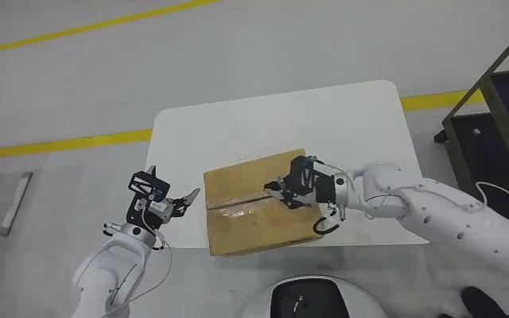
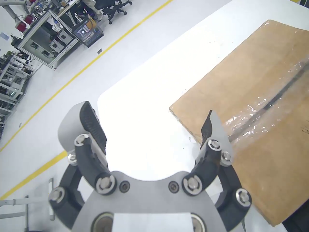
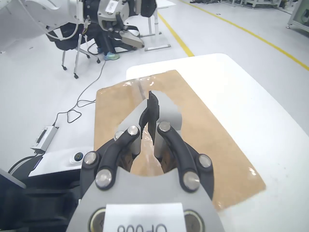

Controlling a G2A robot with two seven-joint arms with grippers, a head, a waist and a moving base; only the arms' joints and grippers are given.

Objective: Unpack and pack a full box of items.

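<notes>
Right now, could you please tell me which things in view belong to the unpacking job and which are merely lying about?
Belong to the job:
cardboard box, taped shut; tape along its seam; left gripper, open beside the box; right gripper, shut above the seam.

Lying about:
cable on the floor; wheeled chair; yellow floor line.

Plain brown cardboard box [image 1: 250, 179], clear shiny tape strip [image 1: 238, 209] along its dark seam. Bench [image 1: 318, 119] white. Floor [image 1: 119, 71] pale grey w/ yellow lines [image 1: 71, 145]. Left hand [image 2: 149, 119] & right hand [image 3: 150, 105]: silver-grey metal, black links, black ribbed pads [image 2: 94, 126].
</notes>
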